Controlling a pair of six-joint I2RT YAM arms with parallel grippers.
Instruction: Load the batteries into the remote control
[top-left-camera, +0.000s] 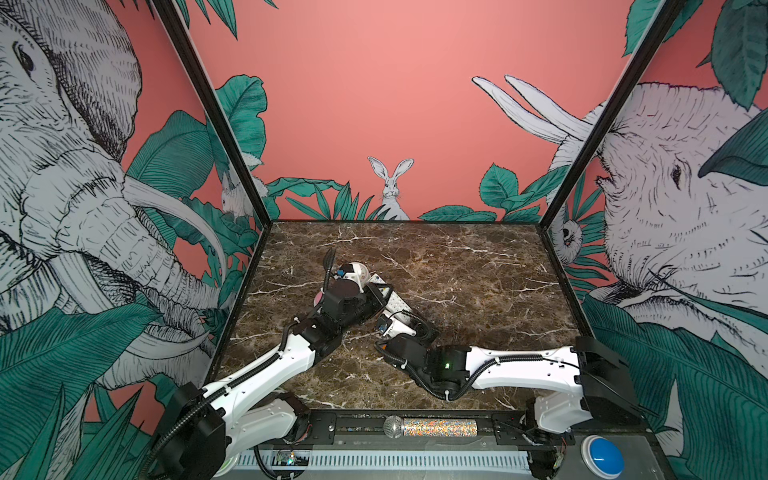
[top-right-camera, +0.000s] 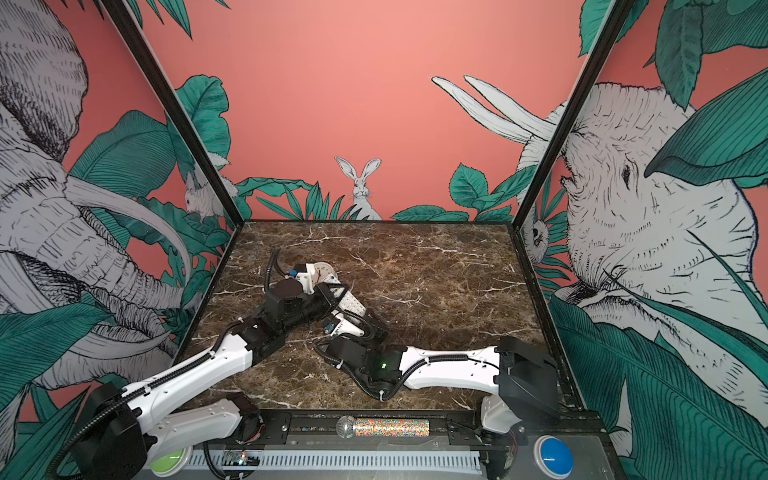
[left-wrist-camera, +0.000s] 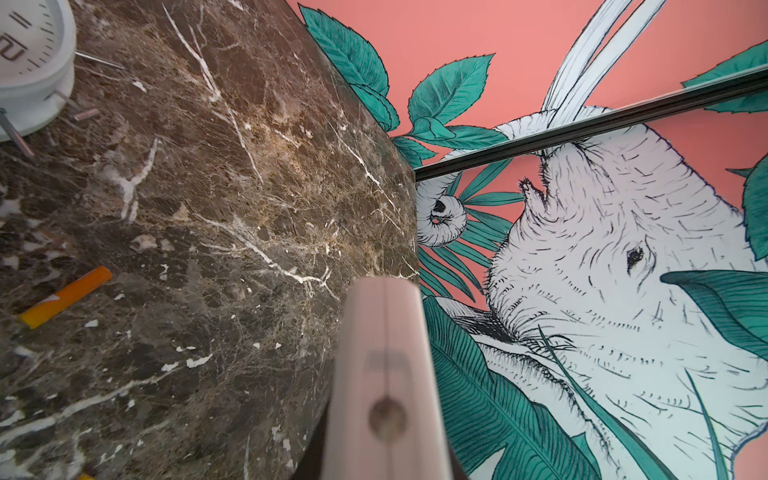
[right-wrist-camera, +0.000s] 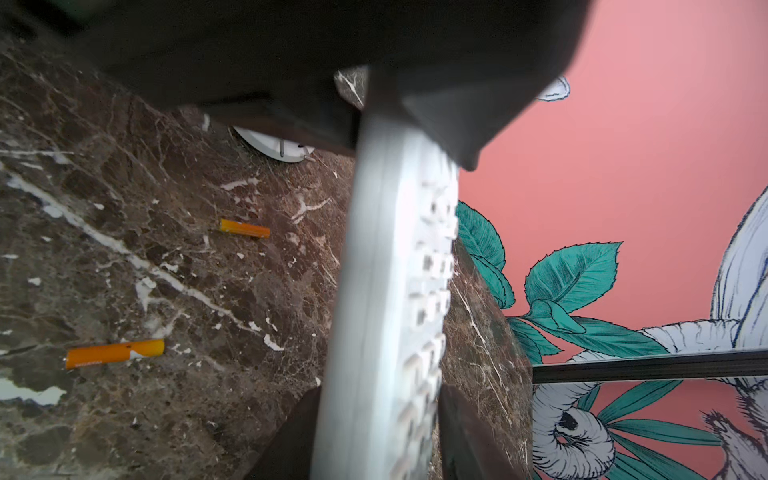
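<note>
Remote (top-left-camera: 395, 305) was seen near the worktop's (top-left-camera: 478, 270) middle, just beside the clock (top-left-camera: 361, 272), gripped at both ends.

- Left end effector (top-left-camera: 380, 296): closed on the remote's far end.
- Right end effector (right-wrist-camera: 380, 388): fingers (right-wrist-camera: 291, 440) were pressed against both faces of the remote (right-wrist-camera: 386, 291), back on one side and buttons on the other. It was clamped on the near end.
- Whether the remote was clear of the worktop could not be told.
- Batteries: two were noted lying flat on the worktop, one (right-wrist-camera: 245, 228) nearer the clock, the other (right-wrist-camera: 114, 353) well apart from it. Both lay to one side of the remote, untouched by either end effector.
</note>
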